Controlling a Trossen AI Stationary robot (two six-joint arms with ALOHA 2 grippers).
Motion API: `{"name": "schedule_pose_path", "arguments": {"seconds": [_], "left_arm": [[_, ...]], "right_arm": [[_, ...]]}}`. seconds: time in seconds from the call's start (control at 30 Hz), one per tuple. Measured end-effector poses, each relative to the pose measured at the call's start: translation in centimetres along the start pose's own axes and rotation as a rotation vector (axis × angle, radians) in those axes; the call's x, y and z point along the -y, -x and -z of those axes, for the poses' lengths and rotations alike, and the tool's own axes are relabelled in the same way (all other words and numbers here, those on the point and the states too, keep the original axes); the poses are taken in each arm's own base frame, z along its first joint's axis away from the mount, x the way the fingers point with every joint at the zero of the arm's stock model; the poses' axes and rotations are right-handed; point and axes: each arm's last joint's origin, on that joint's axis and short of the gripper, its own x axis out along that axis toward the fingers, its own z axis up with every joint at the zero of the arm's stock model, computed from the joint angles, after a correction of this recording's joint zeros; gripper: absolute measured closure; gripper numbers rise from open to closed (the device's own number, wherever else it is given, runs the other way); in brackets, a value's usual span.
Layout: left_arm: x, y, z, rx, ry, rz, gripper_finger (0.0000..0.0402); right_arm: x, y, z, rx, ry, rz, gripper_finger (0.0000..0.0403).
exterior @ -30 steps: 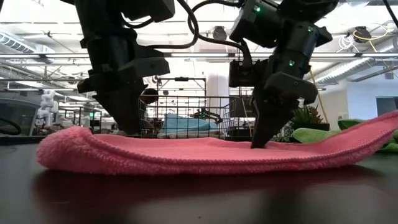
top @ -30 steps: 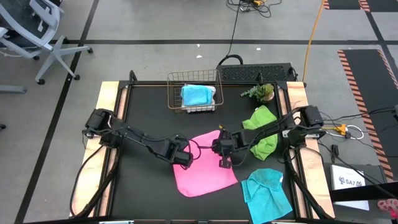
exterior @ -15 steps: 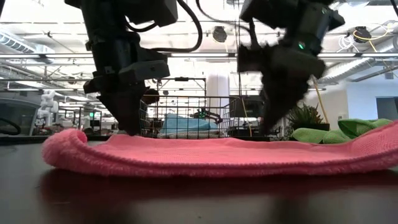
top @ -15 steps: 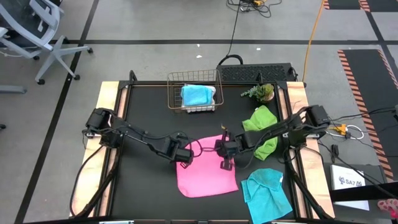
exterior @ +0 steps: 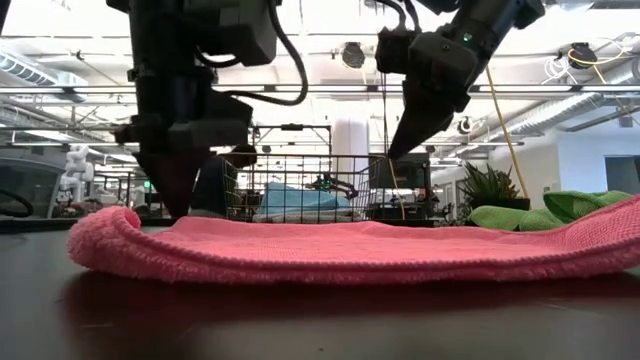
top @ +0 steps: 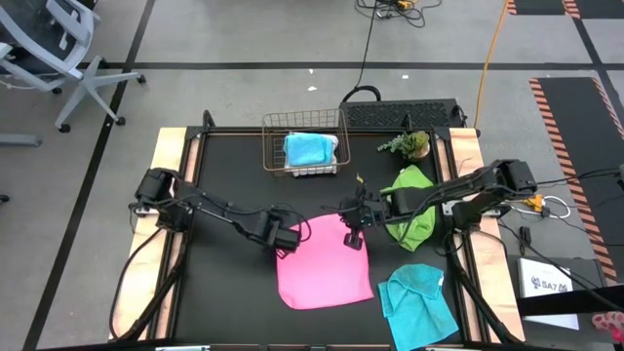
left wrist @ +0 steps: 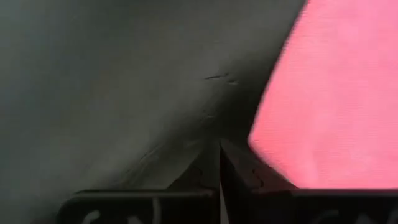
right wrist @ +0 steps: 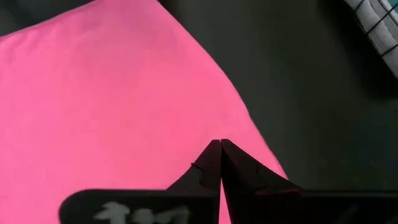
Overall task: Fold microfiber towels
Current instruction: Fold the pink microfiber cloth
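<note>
The pink towel (top: 325,268) lies flat on the black table, in a single layer, with a slight curl (exterior: 100,235) along its left side. My left gripper (top: 283,249) is shut and points down at the bare table just off the towel's far left corner (left wrist: 267,134). My right gripper (top: 355,242) is shut and hangs clear in the air (exterior: 393,152) over the towel's far right corner (right wrist: 205,56). A lime green towel (top: 409,205) lies crumpled to the right. A cyan towel (top: 417,300) lies at the near right.
A copper wire basket (top: 278,146) at the far edge holds a blue towel (top: 306,148). A small green plant (top: 409,144) stands at the far right. Bare black table lies to the left of the pink towel and in front of it.
My right gripper has lifted off the pink towel, going up and toward the far edge, still shut. My left gripper has gone a little toward the left, off the towel's edge, and tipped steeper. The towel has stayed flat where it was.
</note>
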Motion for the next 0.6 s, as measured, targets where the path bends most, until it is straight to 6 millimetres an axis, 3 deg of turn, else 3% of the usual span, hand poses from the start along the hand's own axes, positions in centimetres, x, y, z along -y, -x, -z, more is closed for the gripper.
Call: {"name": "schedule_pose_path", "arguments": {"seconds": [0.13,0.3,0.6], "left_arm": [[-0.3,-0.2,-0.6,-0.050,0.054,0.027,0.0398],[-0.1,-0.4,-1.7,-0.184,0.043,0.186,0.0398],[-0.4,-0.7,-3.0,-0.125,-0.004,0.216,0.0396]], "right_arm": [[0.2,-0.1,0.0,-0.001,-0.005,0.003,0.0403],[0.2,-0.1,-0.1,-0.001,-0.006,0.004,0.0403],[0.2,-0.1,-0.1,-0.001,-0.008,0.003,0.0403]]}}
